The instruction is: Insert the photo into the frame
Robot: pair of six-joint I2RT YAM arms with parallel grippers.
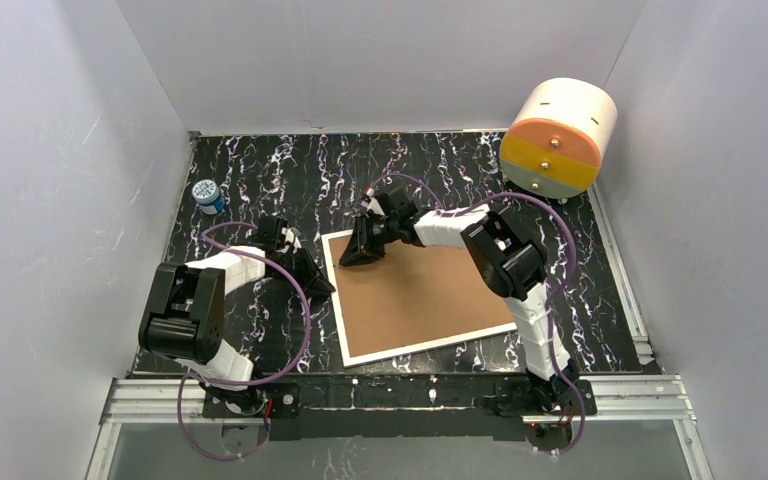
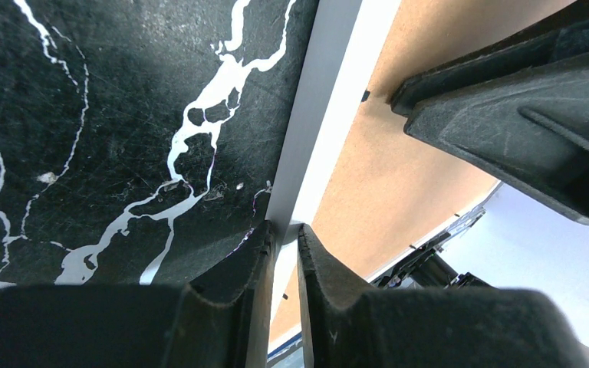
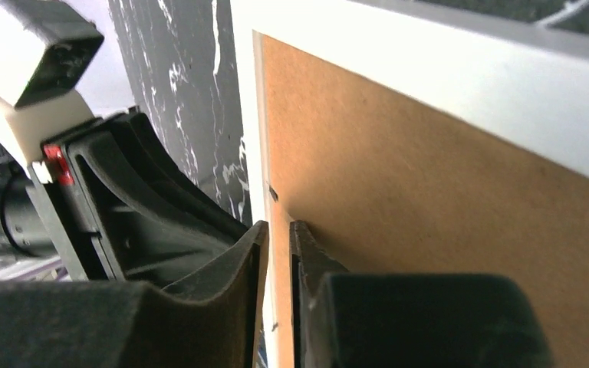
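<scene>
The frame (image 1: 430, 300) lies back-up on the marbled table, its brown fibreboard back inside a narrow white rim. My left gripper (image 1: 317, 287) is at the frame's left edge. In the left wrist view it (image 2: 284, 228) is shut on the white rim (image 2: 314, 130), beside the brown back (image 2: 376, 169). My right gripper (image 1: 356, 256) is at the far left corner. In the right wrist view it (image 3: 278, 224) is still slightly open at the same left edge, one finger on the brown back (image 3: 429, 192). The two grippers are close together. The photo is hidden.
A white-and-orange drum (image 1: 558, 135) stands at the back right corner. A small blue-and-white bottle (image 1: 206, 194) stands at the back left. White walls close in three sides, and a metal rail (image 1: 400, 395) runs along the near edge.
</scene>
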